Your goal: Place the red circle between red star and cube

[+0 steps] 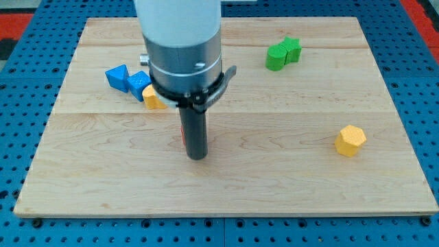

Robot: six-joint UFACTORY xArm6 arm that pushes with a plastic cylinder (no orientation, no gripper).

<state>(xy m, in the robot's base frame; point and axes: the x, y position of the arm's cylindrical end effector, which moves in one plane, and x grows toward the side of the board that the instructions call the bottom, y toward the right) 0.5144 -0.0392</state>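
Observation:
My tip (pixel 197 157) rests on the wooden board (pixel 274 178), a little left of the middle. A thin sliver of a red block (pixel 182 134) shows at the rod's left edge, right behind the rod; its shape is hidden. No other red block is visible; the wide arm body covers the board above the rod. A blue cube (pixel 138 83) sits at the view's left, touching a second blue block (pixel 117 75) on its left. A yellow block (pixel 152 98) lies just below the blue cube, partly hidden by the arm.
Two green blocks sit together at the view's upper right: a cylinder-like one (pixel 276 57) and a star-like one (pixel 293 48). A yellow hexagon block (pixel 350 140) lies at the right. A blue pegboard (pixel 20 103) surrounds the board.

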